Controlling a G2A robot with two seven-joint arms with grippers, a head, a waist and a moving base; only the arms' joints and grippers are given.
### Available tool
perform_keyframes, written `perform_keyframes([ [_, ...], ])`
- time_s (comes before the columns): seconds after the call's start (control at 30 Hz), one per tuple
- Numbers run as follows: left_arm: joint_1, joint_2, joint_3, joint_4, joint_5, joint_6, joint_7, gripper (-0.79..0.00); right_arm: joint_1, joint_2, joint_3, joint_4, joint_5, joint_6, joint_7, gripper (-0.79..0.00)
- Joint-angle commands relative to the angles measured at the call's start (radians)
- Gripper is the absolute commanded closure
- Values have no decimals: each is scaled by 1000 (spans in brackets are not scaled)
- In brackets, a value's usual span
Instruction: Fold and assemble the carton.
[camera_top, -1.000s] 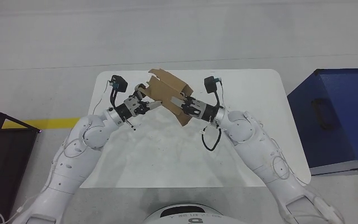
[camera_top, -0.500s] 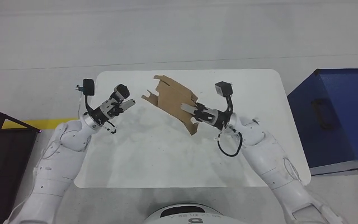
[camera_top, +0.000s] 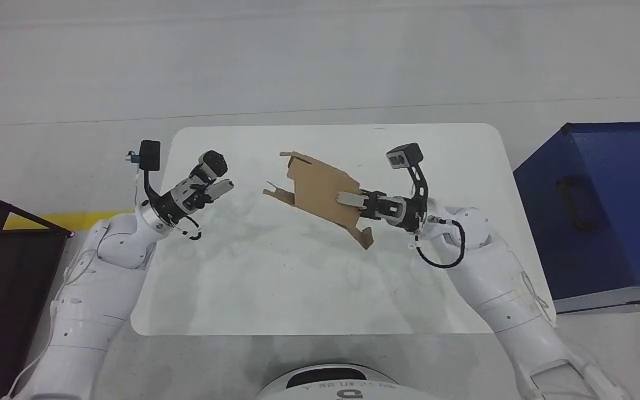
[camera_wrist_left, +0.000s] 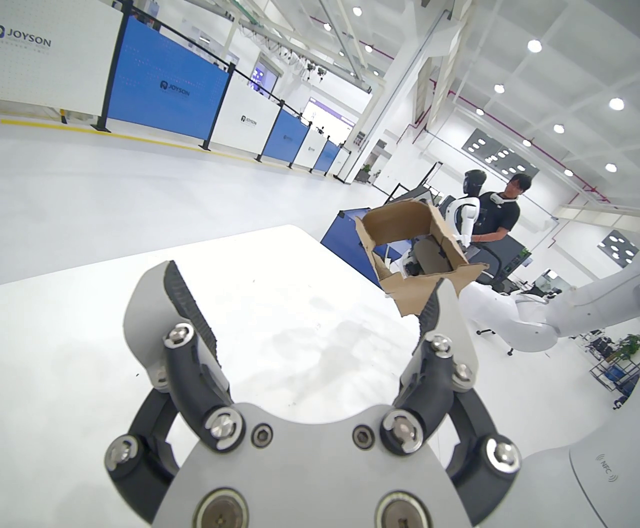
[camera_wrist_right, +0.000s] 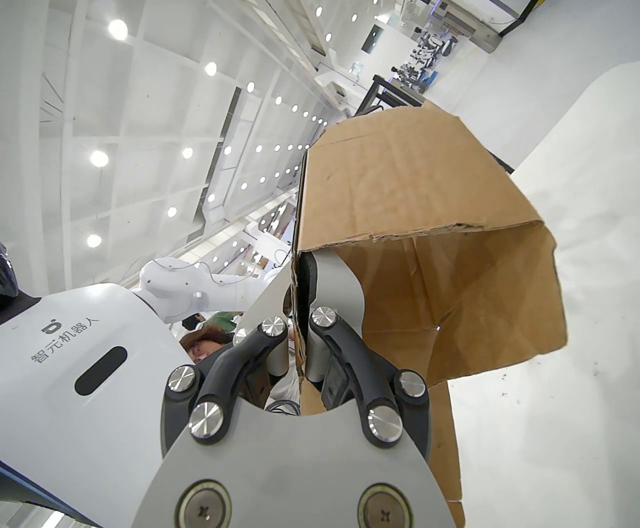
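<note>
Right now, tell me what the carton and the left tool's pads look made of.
The carton looks like matte brown cardboard, likely corrugated, judging by its creases and ragged cut edge. The left tool has black, ribbed pads, probably rubber.

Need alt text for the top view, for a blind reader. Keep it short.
The right pincer is shut on one wall of a partly opened brown carton, holding it at the middle of a white table. The left pincer is open and apart from the carton, on the robot's left side of the table.
</note>
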Motion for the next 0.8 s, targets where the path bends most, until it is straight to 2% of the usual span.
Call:
perform_keyframes([
  [0.0, 0, 0, 0, 0, 0, 0, 0, -785, 8, 1, 7, 3, 95, 80, 37, 0],
  [0.1, 0, 0, 0, 0, 0, 0, 0, -785, 32, 3, 15, 49, 292, 235, 192, 0],
  [0.17, 0, 0, 0, 0, 0, 0, 0, -785, 58, 4, 11, 98, 379, 373, 272, 0],
  [0.27, 0, 0, 0, 0, 0, 0, 0, -785, 103, 0, -2, 177, 465, 541, 310, 0],
  [0.37, 0, 0, 0, 0, 0, 0, 0, -785, 141, -6, -23, 229, 495, 635, 331, 0],
  [0.47, 0, 0, 0, 0, 0, 0, 0, -785, 165, -12, -33, 264, 520, 658, 355, 0],
  [0.53, 0, 0, 0, 0, 0, 0, 0, -785, 172, -14, -30, 271, 511, 630, 345, 0],
  [0.77, 3, -1, 2, -11, 6, 14, 5, -785, 172, -14, -30, 271, 511, 630, 345, 0],
])
